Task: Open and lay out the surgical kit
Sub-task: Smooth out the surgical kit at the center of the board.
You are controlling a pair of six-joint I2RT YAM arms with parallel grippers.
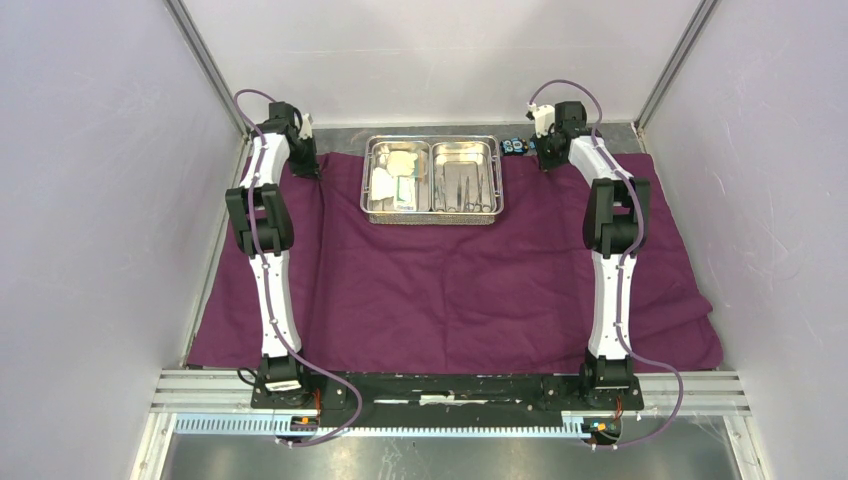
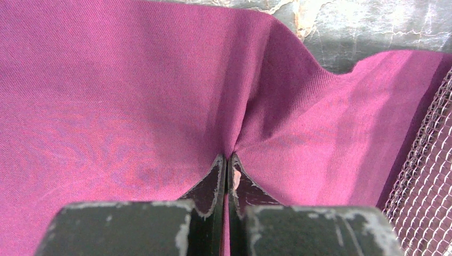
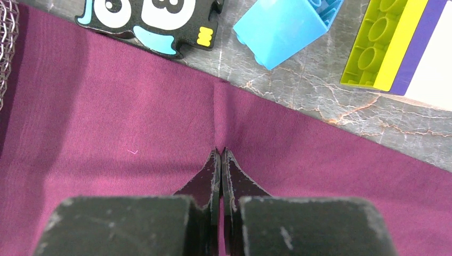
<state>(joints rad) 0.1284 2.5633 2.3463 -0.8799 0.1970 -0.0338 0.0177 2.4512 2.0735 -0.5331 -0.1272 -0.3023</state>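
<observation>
Plum-purple cloth lies spread flat; left gripper and right gripper each pinch its far edge.

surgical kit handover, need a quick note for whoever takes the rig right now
Left claw: shut, pinching a fold of the purple cloth near its far left corner.
Right claw: shut on the cloth's far right edge, near the blue block.
Steel tray sits at the cloth's far middle; instruments in its right compartment, white packet and gauze in the left.
Done: cloth spread open.
Left: lay out the tray's contents.
</observation>
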